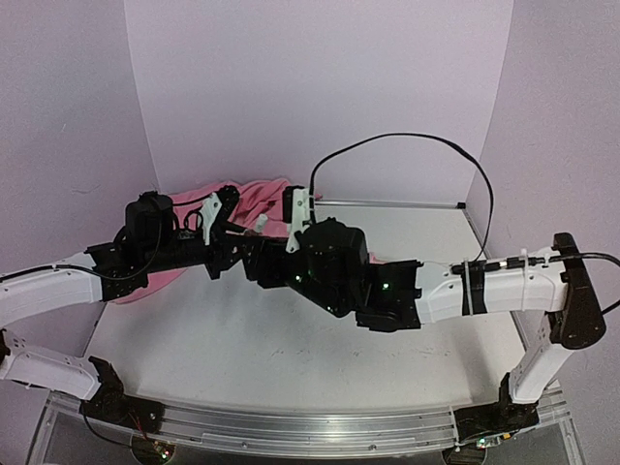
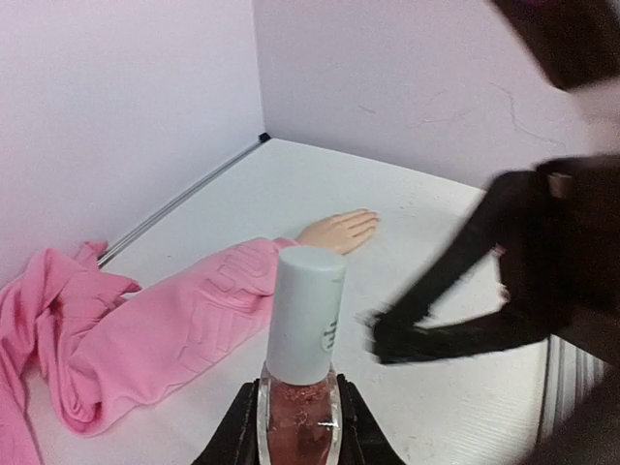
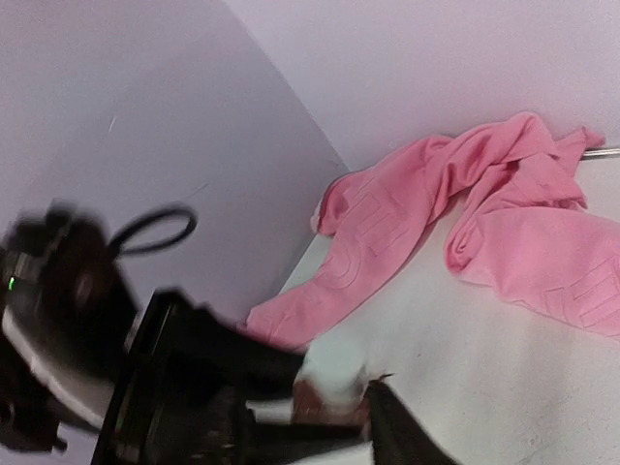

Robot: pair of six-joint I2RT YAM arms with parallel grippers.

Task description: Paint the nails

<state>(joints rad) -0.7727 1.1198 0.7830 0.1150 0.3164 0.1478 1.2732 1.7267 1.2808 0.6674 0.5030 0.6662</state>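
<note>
Table: carries both arms, meeting a little left of centre. Pink sleeve: sprawls along the far wall, bunched at its left end. Left gripper: clenched on small pinkish bottle, upright, pale cap on. Right gripper: blurred, beside the cap, apart from it in the left wrist view; parted or closed, cannot tell. Mannequin hand: lies flat on the table at the sleeve's cuff, beyond the bottle, to the right of the left gripper. Long axis: runs left to right, fingertips aimed right, away from the bottle. Nails: too small to make out. Judging by layout: cap off first; brush then to travel rightward, right arm probably the nearer.
</note>
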